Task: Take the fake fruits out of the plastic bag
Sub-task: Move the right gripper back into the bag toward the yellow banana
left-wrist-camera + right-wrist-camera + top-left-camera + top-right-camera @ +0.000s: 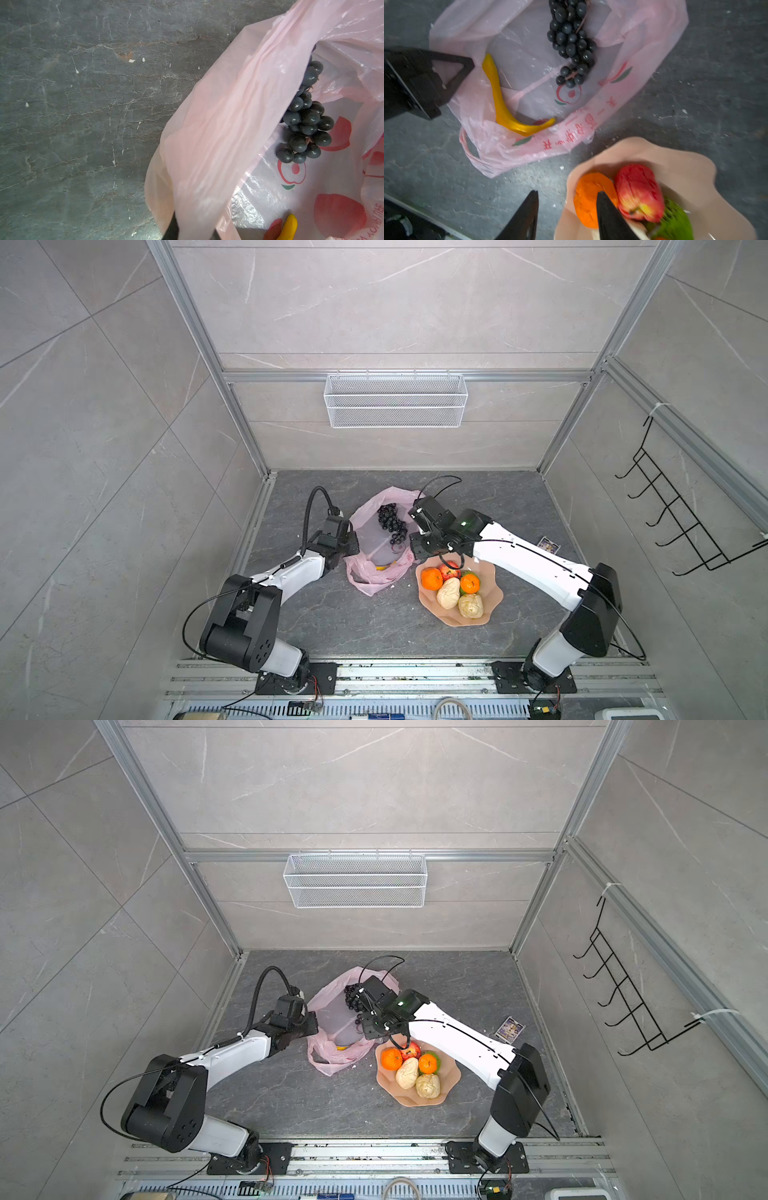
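Pink crinkly plastic bag (623,99), rim pinched in the closed left tool (468,64), lies on the tabletop (706,62) holding a probably light, slick yellow plastic banana (497,95), best gripped mid-body by the empty, parted right tool (568,193).

You've got a translucent pink bag (654,41) with red print, yellow banana (497,97), near-black grapes (571,43), peach dish (685,170), dark grey veined tabletop (716,83).

left arm (299,570) stretched forward, jaws clamped | right arm (540,564) stretched forward-left, jaws apart, empty
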You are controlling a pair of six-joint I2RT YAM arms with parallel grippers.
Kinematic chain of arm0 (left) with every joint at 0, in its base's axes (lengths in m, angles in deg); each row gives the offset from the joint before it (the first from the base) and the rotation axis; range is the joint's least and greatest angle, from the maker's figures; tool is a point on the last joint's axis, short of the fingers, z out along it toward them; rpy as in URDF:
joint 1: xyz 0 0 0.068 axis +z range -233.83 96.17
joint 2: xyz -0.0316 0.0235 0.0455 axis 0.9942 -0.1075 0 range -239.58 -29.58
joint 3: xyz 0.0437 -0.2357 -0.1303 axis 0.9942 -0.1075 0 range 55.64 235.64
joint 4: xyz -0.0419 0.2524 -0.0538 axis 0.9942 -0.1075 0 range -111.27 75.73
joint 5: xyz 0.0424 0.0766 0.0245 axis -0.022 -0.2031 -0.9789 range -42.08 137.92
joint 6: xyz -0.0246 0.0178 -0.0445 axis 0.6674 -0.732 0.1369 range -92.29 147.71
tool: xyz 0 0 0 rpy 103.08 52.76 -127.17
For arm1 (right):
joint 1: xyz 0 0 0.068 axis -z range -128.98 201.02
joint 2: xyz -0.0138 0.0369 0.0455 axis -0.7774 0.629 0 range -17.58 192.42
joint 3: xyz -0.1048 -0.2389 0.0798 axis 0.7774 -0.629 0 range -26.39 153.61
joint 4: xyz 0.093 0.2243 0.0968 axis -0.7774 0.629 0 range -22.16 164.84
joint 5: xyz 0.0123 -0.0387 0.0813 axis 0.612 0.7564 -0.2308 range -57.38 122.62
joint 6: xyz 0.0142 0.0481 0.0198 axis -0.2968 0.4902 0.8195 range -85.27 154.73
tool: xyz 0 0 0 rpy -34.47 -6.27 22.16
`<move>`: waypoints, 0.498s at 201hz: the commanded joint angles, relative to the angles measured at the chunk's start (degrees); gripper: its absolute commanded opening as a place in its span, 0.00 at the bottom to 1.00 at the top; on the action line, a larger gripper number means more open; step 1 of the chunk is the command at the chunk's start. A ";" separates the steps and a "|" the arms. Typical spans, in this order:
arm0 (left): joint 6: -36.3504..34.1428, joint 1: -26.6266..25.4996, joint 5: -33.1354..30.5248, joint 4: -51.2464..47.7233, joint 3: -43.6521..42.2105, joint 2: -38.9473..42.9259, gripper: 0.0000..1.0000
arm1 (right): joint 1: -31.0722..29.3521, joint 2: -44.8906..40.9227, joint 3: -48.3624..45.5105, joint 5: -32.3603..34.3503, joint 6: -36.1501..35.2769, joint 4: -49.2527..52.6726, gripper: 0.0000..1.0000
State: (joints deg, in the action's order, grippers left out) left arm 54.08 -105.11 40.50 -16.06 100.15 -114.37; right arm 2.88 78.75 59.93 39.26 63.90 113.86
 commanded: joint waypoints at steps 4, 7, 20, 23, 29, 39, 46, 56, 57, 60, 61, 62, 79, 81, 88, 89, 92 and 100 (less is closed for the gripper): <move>1.63 -0.03 -1.43 -4.11 3.18 -0.59 0.03 | -2.23 5.35 0.16 -3.97 4.01 -10.60 0.48; 1.97 -0.02 -1.60 -4.82 3.41 -0.59 0.04 | -2.51 6.16 0.35 -3.99 4.25 -11.14 0.48; 4.88 0.01 -2.84 -9.24 5.00 -0.59 0.18 | -3.48 9.99 2.16 -3.78 5.12 -11.77 0.48; 5.53 0.01 -3.10 -10.68 5.41 -0.50 0.22 | -3.64 10.77 2.64 -3.70 5.37 -11.68 0.48; 6.69 0.01 -3.57 -13.45 6.11 0.02 0.29 | -3.84 12.02 3.27 -3.56 5.86 -11.70 0.48; 9.24 -0.02 -4.71 -16.80 6.59 1.41 0.39 | -4.14 13.04 3.27 -3.63 6.24 -12.71 0.48; 10.76 -0.01 -5.18 -18.80 6.75 2.66 0.44 | -4.32 13.47 2.78 -3.88 6.42 -13.83 0.48; 11.63 -0.10 -5.80 -20.82 6.90 4.65 0.50 | -4.49 13.91 2.08 -4.41 6.64 -15.31 0.48; 11.79 -0.09 -5.78 -21.03 6.90 4.77 0.51 | -4.50 13.98 2.04 -4.47 6.67 -15.42 0.48; 12.14 -0.15 -5.70 -21.35 6.90 5.30 0.52 | -4.51 14.16 1.89 -4.66 6.71 -15.84 0.48; 12.31 -0.16 -5.60 -21.52 6.86 5.45 0.53 | -4.51 14.19 1.86 -4.72 6.74 -15.94 0.48; 12.44 -0.16 -5.55 -21.65 6.88 5.62 0.54 | -4.51 14.26 1.80 -4.76 6.76 -16.04 0.48; 14.15 -0.30 -3.43 -21.47 6.00 6.83 0.59 | -4.59 15.42 1.48 -5.11 6.87 -17.46 0.48; 14.28 -0.27 -3.14 -21.28 5.82 6.83 0.60 | -4.59 15.58 1.42 -5.20 6.87 -17.68 0.48; 14.65 -0.33 -1.92 -20.61 5.46 6.48 0.61 | -4.64 16.00 1.33 -5.23 6.95 -18.17 0.48; 14.71 -0.38 -1.65 -20.45 5.39 6.44 0.61 | -4.62 16.04 1.31 -5.23 7.00 -18.21 0.48; 14.76 -0.41 -1.11 -19.96 5.20 6.22 0.62 | -4.60 16.15 1.24 -5.23 7.04 -18.44 0.48; 15.14 -0.64 0.81 -18.45 4.62 5.43 0.63 | -4.60 16.38 0.84 -4.99 7.26 -19.08 0.48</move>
State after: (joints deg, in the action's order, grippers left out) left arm 65.73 -105.13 37.81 -34.26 105.36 -108.95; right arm -1.62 93.77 61.46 34.69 69.76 98.34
